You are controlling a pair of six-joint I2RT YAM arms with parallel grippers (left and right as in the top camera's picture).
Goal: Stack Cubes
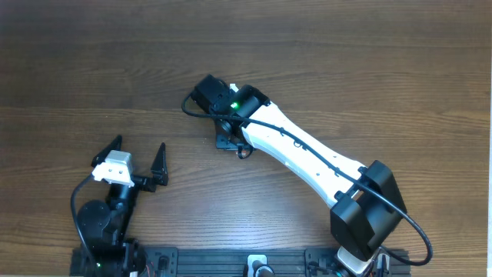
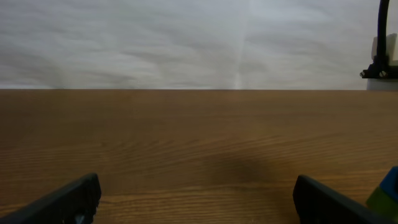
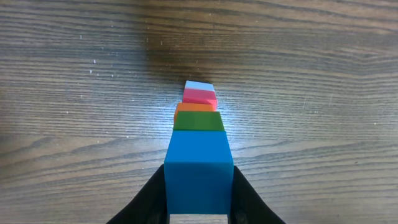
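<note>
Cubes stand one atop another near the middle of the table (image 3: 74,93), and we look straight down the pile (image 3: 198,112) from the right wrist; the blue cube (image 3: 199,168) is uppermost, clasped on two opposite faces by the right gripper (image 3: 199,208), whose dark fingers press flat against its sides; we judge that this side grip keeps the cube square to the ones below and leaves its underside free to seat; beneath it we see the green cube (image 3: 198,121), then the orange cube (image 3: 194,107), the red cube (image 3: 200,96) and a pale cube (image 3: 199,85) at the foot; each edge peeks out a little past the one above, so the column seems to us slightly off true; whether the blue cube already bears its weight on the green one we cannot tell; the cubes look smooth, matt and sharp-cornered, likely hard and light; the table is dark wood with a fine streaked grain; the left gripper (image 1: 138,148) sits well apart near its own base, jaws spread wide and holding nothing, out of the way.
</note>
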